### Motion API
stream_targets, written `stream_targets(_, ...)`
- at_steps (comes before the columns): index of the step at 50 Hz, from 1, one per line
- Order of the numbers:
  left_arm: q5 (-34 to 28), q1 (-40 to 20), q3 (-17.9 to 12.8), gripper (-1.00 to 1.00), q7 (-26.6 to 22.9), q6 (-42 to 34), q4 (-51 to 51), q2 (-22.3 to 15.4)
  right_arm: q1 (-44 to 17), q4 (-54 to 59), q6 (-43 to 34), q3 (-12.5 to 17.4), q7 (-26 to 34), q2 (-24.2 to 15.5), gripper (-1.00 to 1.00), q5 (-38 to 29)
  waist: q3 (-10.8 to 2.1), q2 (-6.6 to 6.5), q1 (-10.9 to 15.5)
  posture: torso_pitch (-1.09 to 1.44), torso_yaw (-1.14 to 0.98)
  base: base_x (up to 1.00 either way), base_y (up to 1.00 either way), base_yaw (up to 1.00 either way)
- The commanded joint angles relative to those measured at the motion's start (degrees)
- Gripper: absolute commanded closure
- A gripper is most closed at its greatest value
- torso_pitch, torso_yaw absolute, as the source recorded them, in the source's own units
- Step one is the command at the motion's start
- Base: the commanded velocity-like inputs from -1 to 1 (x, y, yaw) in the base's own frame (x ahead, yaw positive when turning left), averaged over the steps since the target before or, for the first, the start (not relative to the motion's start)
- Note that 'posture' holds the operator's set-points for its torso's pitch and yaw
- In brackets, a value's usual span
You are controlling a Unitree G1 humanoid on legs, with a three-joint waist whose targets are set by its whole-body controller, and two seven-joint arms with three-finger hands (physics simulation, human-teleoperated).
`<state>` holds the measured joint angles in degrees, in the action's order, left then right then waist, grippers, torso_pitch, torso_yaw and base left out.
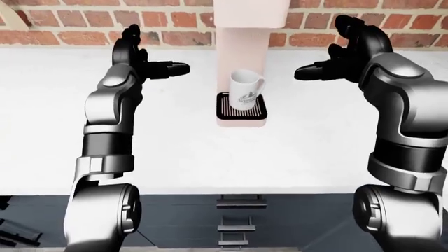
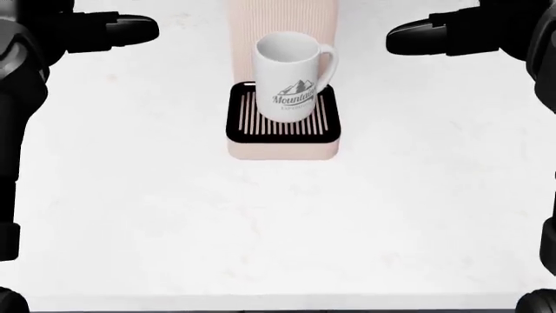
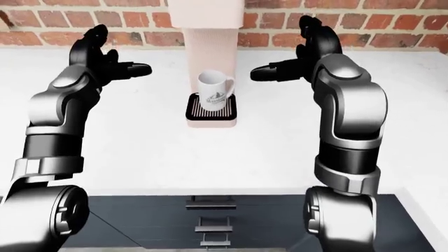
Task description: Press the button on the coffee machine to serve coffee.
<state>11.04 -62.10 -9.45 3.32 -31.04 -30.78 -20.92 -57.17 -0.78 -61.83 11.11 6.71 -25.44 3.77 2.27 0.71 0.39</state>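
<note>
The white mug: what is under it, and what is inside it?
The white mug stands on the black slotted drip tray of the pink coffee machine. Its rim hides most of the inside, so coffee cannot be confirmed. The tray part beneath the mug is covered.

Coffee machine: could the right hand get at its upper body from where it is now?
Probably yes: the right hand hangs open beside the coffee machine with nothing between them. The button itself isn't visible.

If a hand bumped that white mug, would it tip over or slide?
The mug stands upright on the slatted drip tray, wide-based, so it would probably slide before tipping. It looks like rigid ceramic, likely breakable if knocked off. Its handle could snag passing fingers.
</note>
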Motion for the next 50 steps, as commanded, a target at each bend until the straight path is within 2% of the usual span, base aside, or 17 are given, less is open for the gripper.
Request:
stream_targets(1,0.0,-2.7,-0.4,-1.00,-0.1,1.2,2.6,-0.7,-2.3,-1.7,1.9,0.7,-0.2,-0.9,-1.00,-0.2,-2.35,-0.08,0.0,-0.03,0.00,0.00,0.00,0.00)
stream_targets(6,0.2,-2.7,-0.7,-1.00,-0.3,1.6,1.9,-0.9,-2.7,-1.4,1.8,0.5,-0.1,-1.0,-1.00,-0.2,-3.66,-0.14,-0.1,-0.08,0.00,0.00,0.00,0.00)
stream_targets(17,0.5,-3.7,-0.6,-1.00,-0.1,1.6,1.3,-0.8,-3.5,-0.9,1.4,0.5,0.4,-1.5,-1.00,-0.6,-7.44,-0.21,0.0,-0.19,0.00,0.00,0.00,0.00)
stream_targets(30,0.8,-4.4,-0.7,-1.00,-0.3,2.7,0.4,-1.1,-3.9,0.0,2.1,0.6,0.7,-1.8,-1.00,-0.6,-11.02,-0.25,0.1,-0.25,0.00,0.00,0.00,0.00)
stream_targets(36,0.6,-4.8,-0.5,-1.00,-0.4,2.9,-0.3,-1.3,-3.7,-0.1,2.2,0.6,0.3,-1.4,-1.00,-0.7,-13.13,-0.30,0.2,-0.31,0.00,0.00,0.00,0.00)
stream_targets(46,0.9,-5.0,-0.6,-1.00,-0.4,2.8,0.0,-1.2,-5.0,1.5,2.8,0.2,0.7,-1.5,-1.00,-1.0,-17.57,-0.31,0.3,-0.41,0.00,0.00,0.00,0.00)
stream_targets(50,1.0,-5.0,-0.5,-1.00,-0.5,3.0,0.0,-1.2,-4.4,1.7,3.5,0.4,0.6,-1.4,-1.00,-0.9,-18.52,-0.25,0.5,-0.42,0.00,0.00,0.00,0.00)
